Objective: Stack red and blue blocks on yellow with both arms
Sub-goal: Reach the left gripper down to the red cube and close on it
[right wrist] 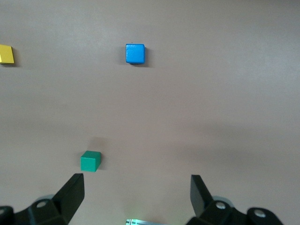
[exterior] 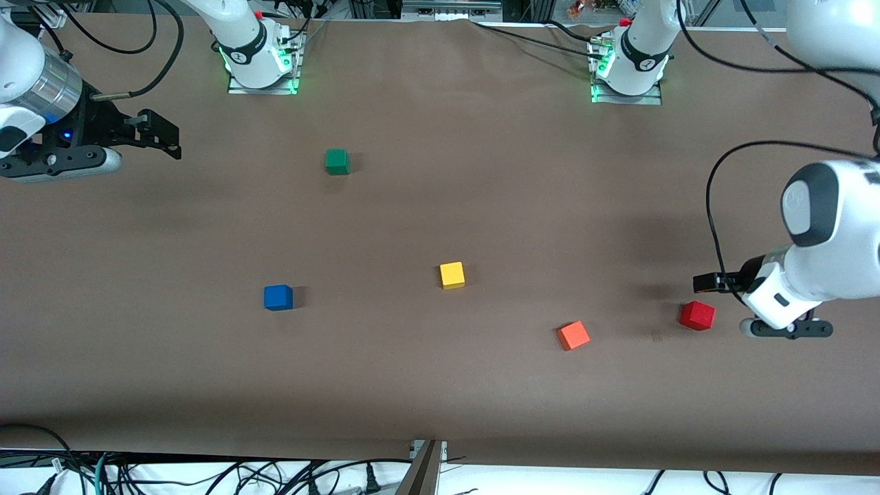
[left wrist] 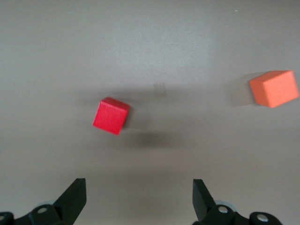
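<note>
Sitting flat on the brown table (exterior: 426,385): five cubes, all well apart, none with a long axis.

- Red cube (exterior: 697,315), lying at the left arm's end, turned cornerwise to the table edge, resting untouched just beside the left gripper (exterior: 715,282).
- Left gripper (left wrist: 139,197) hanging over the table next to the red cube, fingers (left wrist: 75,194) spread wide, gripping nothing.
- Orange cube (exterior: 573,335) sitting near the red one, toward the middle, also skewed.
- Yellow cube (exterior: 452,274) resting about mid-table, nearly square to the edge.
- Blue cube (exterior: 278,297) lying toward the right arm's end, square to the edge.
- Green cube (exterior: 337,161) sitting farther from the front camera than the blue.
- Right gripper (exterior: 165,134) waiting over the right arm's end, fingers (right wrist: 70,192) parted, carrying nothing.
</note>
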`<move>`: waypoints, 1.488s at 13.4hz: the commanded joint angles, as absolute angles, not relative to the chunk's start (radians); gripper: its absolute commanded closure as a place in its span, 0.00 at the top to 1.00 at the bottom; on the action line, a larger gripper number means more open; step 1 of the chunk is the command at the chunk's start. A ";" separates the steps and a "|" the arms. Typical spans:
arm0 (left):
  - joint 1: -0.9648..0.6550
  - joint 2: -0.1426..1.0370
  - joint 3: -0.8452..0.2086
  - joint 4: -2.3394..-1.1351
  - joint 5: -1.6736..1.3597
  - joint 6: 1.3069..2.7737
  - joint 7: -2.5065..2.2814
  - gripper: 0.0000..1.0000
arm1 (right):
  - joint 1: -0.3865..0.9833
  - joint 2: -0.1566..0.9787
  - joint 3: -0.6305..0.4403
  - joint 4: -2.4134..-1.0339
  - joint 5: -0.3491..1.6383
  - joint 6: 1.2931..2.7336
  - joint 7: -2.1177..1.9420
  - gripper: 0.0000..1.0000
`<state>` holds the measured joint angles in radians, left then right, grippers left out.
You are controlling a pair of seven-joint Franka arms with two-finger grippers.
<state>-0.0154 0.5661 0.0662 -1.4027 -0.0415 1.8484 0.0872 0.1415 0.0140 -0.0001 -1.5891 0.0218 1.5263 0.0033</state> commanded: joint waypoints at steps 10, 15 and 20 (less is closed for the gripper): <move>0.043 0.704 0.058 -1.578 -0.020 2.241 0.409 1.00 | 0.129 0.012 0.008 -1.578 0.025 1.516 0.002 1.00; 0.051 0.721 0.058 -1.591 -0.021 2.287 0.494 1.00 | 0.129 0.012 0.008 -1.578 0.023 1.516 0.002 1.00; 0.060 0.727 0.057 -1.592 -0.026 2.306 0.535 1.00 | 0.129 0.012 0.008 -1.578 0.023 1.516 0.002 1.00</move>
